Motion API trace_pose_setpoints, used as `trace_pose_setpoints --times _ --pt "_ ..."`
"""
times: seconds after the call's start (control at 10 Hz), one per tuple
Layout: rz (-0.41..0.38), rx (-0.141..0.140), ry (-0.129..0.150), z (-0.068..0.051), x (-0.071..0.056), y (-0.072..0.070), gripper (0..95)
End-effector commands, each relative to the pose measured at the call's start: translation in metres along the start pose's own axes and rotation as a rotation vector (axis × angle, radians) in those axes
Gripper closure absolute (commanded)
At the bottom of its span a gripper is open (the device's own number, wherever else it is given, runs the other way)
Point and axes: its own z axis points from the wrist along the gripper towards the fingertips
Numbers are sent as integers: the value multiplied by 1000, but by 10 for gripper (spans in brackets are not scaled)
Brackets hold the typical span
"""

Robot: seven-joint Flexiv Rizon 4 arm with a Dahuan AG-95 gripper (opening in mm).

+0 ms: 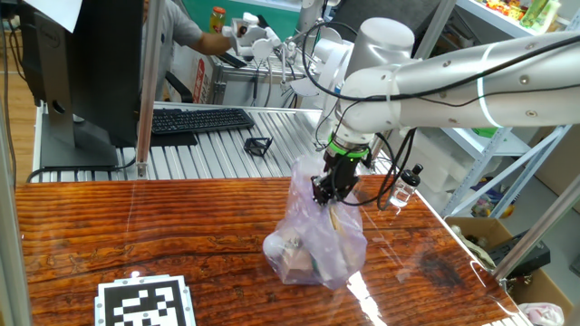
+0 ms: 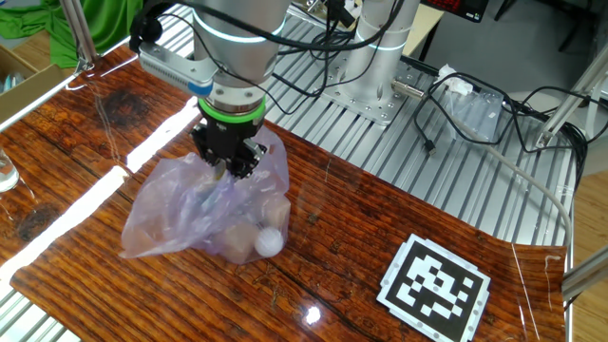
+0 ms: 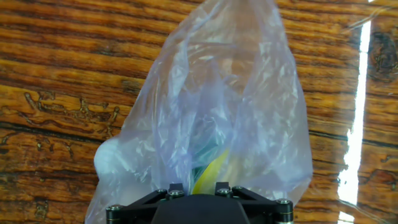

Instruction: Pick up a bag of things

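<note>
Right at the jaws: they look pinched together on the gathered top of the bag of things (image 1: 319, 237), with plastic bunching up around the black gripper (image 1: 329, 192); the fingertips themselves are buried in film, so the close is read from the bunching. Hand view shows the bag of things (image 3: 224, 118) hanging straight below the gripper's black housing, a yellow-green item and a white ball (image 3: 115, 162) showing through the film. From the other fixed view the gripper (image 2: 228, 161) sits on the bag's upper fold, green ring just above it, and the bag of things (image 2: 204, 214) sags out to both sides. White ball (image 2: 270, 241) presses against the film on the low side, near the counter (image 2: 332, 266). Bag bottom looks to be touching or just off the wood counter (image 1: 136, 226); cannot tell which. Silver-white arm (image 1: 453, 86) reaches in from the side. Printed black-and-white marker (image 1: 145, 303) lies flat on the counter, well apart from the bag; same marker (image 2: 435, 285) seen from the other side. Keyboard (image 1: 201, 119) sits behind, off the wood, and a small clear bottle (image 1: 410, 186) on the wood.
</note>
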Motion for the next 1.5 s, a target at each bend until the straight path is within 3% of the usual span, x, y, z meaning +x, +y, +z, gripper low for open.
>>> trace_pose_setpoints --times 0.1,0.8,1.5 --pt "4 3 6 -6 2 1 950" --pt "11 26 31 -33 7 6 950" --pt "37 9 41 -34 6 7 950"
